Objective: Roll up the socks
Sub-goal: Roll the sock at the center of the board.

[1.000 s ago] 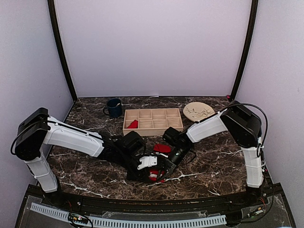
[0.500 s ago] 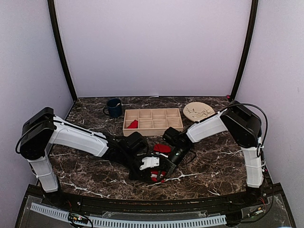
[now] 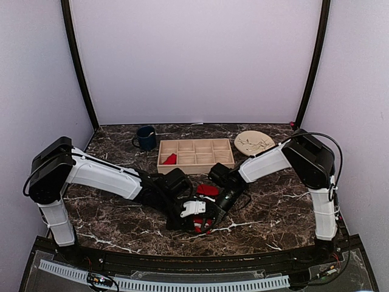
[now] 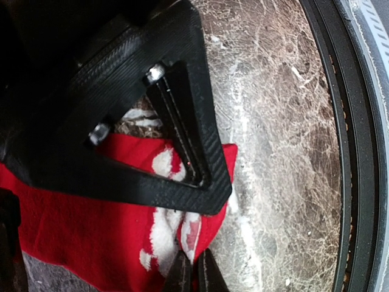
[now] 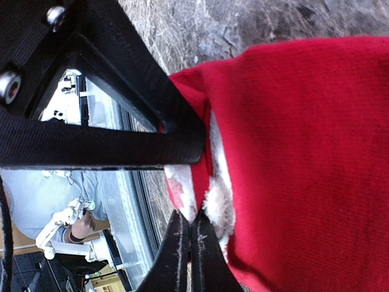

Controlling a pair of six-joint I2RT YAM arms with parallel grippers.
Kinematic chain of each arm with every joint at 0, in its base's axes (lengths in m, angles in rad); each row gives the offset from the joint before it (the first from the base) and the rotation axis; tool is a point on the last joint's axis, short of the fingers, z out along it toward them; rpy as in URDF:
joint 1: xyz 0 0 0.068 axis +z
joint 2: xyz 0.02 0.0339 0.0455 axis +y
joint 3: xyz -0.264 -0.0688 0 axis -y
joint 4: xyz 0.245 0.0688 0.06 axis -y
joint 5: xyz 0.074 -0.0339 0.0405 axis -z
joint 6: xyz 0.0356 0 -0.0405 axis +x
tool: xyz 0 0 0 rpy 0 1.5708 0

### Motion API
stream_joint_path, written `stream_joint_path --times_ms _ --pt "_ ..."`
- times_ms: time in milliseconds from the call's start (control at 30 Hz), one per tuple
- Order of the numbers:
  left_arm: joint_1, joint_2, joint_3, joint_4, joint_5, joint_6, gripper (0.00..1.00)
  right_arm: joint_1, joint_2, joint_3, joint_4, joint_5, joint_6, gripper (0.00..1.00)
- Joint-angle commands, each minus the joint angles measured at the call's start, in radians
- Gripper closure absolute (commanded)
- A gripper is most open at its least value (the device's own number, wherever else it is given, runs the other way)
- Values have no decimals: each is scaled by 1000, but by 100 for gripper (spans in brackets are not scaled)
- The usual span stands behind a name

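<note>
Top view, sock: the red sock [image 3: 207,190] lies mid-table, just near of the wooden tray [image 3: 196,165], on the marbled table [image 3: 121,225]. Both arms cover most of it.
Top view, tray: a red bundle [image 3: 169,159] sits in the near-left compartment, probably a sock already rolled.
Top view, claws: the left claw [image 3: 202,220] and right claw [image 3: 211,218] meet at the sock's near end.
Left wrist, claw: tips [image 4: 194,277] are pressed together, pinching the sock's white-printed edge.
Right wrist, claw: tips [image 5: 189,243] are likewise closed, nipping the hem where white fluff shows.
Step in hand: likely starting the roll from this end.
Doing it well: keep both pinches level, turn the edge over evenly towards the far end, and hold the fabric taut so the roll stays tight.
</note>
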State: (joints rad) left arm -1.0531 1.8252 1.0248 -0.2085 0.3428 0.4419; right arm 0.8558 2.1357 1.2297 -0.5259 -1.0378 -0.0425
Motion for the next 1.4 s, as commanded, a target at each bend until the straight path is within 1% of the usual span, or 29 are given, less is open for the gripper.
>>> stream_joint_path --times_ms 0,167,333,533,700,767,1000,1133,1200,1233,1367 --pt "-4 29 40 -78 21 14 100 -17 6 -32 16 14 27 97" --pt "7 62 84 -152 60 0 100 -74 -38 -112 124 -2 101 91" --pt "22 66 97 -178 102 -18 100 -111 -72 -174 231 -37 175 86" --pt "49 85 133 -227 141 -20 100 -135 -115 -237 337 -64 250 84" --pt "84 116 207 -298 203 -36 100 -170 -189 -325 504 -29 362 84" --pt "100 137 243 -336 230 -40 100 -181 -223 -352 531 15 380 83" --pt "151 209 374 -475 320 -48 100 -181 -352 -433 583 215 351 84" --pt "178 260 432 -562 380 -53 100 -174 -441 -503 606 365 329 84" --pt "189 285 455 -594 390 -59 100 -162 -485 -533 613 436 313 84" --pt "193 297 462 -604 425 -63 100 -154 -507 -546 615 473 304 84" --pt "201 322 479 -631 494 -75 100 -96 -586 -572 592 606 259 84"
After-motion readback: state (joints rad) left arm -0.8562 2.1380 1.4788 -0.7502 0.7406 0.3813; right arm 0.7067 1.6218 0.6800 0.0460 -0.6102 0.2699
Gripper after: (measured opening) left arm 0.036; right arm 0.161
